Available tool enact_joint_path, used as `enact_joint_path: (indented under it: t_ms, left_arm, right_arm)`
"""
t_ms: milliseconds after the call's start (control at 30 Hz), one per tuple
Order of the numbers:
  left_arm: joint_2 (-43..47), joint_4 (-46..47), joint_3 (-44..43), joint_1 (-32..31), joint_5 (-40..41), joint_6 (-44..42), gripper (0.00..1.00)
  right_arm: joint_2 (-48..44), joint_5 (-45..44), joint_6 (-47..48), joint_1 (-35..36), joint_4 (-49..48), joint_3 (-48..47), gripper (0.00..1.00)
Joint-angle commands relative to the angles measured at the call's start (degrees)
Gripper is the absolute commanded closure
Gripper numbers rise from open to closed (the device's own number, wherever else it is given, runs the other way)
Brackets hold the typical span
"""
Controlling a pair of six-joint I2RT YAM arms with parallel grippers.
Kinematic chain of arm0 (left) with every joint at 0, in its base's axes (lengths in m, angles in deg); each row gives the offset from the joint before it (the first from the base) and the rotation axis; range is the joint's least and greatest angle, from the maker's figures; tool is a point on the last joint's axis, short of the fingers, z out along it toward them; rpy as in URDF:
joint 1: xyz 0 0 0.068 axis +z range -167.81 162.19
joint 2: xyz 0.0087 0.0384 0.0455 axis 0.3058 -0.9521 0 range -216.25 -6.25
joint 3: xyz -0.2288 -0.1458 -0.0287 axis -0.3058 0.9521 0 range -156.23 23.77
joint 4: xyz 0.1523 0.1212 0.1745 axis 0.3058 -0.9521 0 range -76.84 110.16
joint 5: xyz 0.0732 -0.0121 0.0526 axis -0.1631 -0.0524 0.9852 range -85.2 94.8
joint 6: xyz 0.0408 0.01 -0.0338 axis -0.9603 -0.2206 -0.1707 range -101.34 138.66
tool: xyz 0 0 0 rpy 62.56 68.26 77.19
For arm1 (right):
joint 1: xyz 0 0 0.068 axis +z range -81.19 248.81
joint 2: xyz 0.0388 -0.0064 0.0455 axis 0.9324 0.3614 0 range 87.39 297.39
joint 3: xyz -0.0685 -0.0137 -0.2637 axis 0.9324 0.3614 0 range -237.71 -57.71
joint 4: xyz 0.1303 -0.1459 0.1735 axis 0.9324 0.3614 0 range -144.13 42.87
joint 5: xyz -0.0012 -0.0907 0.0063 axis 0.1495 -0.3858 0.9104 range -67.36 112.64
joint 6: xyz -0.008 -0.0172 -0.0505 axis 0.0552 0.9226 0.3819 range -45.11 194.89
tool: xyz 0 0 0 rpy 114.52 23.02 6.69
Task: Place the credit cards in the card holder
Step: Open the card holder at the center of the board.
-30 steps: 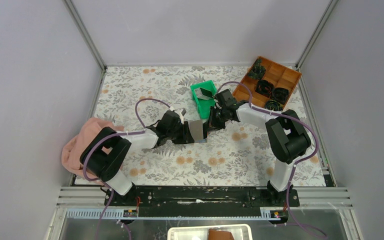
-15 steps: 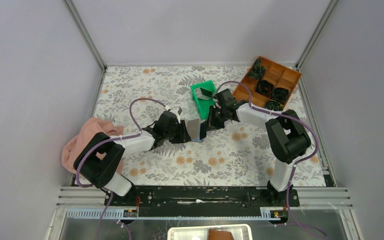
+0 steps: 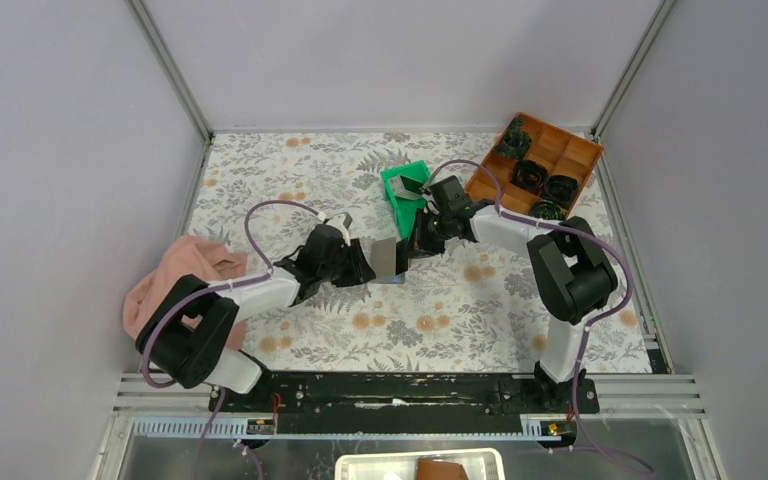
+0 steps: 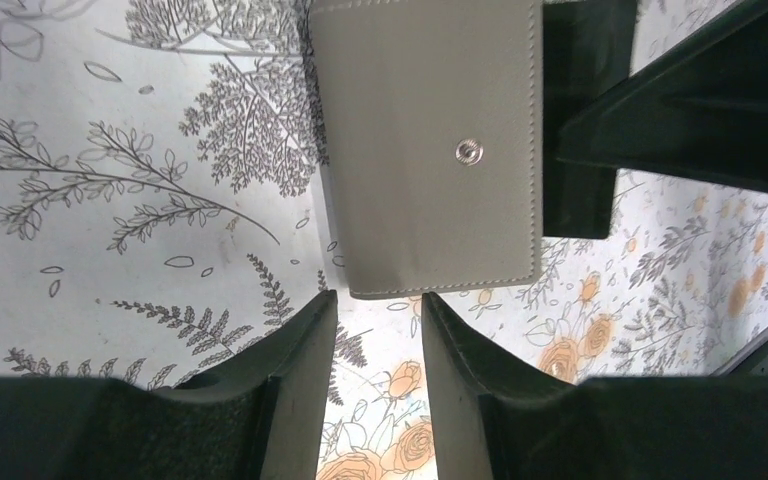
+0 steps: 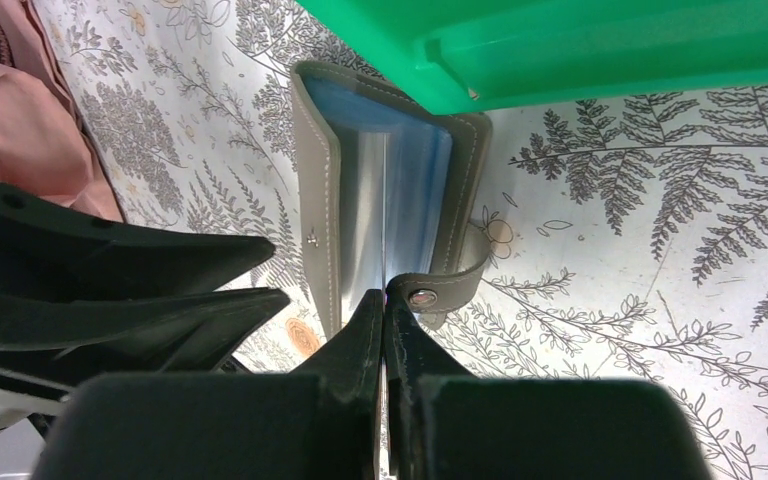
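The grey card holder (image 3: 386, 258) stands half open on the table between my grippers, just in front of the green bin. In the right wrist view its blue inside and clear sleeves (image 5: 400, 190) face me. My right gripper (image 5: 384, 298) is shut on a thin black credit card held edge-on, whose far end reaches in among the sleeves beside the snap strap (image 5: 438, 293). My left gripper (image 4: 376, 300) is open and empty, its tips just short of the holder's grey outer flap (image 4: 430, 140). Another credit card (image 3: 410, 186) lies in the green bin.
The green bin (image 3: 400, 200) stands right behind the holder, and its rim (image 5: 600, 50) is close above it in the right wrist view. A brown compartment tray (image 3: 583, 152) with dark parts is at the back right. A pink cloth (image 3: 175, 285) lies at the left.
My left gripper has drawn back to the left, off the card holder. My right gripper and the holder have shifted slightly left and back towards the bin.
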Motion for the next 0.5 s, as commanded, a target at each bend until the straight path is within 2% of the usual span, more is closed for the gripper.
enact_joint_path:
  t_ms: [0, 467]
  left_arm:
    - [3.17, 5.0, 1.36, 0.86, 3.47, 0.2, 0.56]
    - [-1.65, 2.84, -0.3, 2.79, 5.34, -1.03, 0.57]
  right_arm:
    - [0.4, -0.77, 0.81, -0.05, 0.11, -2.48, 1.0]
    - [-0.11, -5.02, 3.4, -0.05, 4.89, -3.97, 1.0]
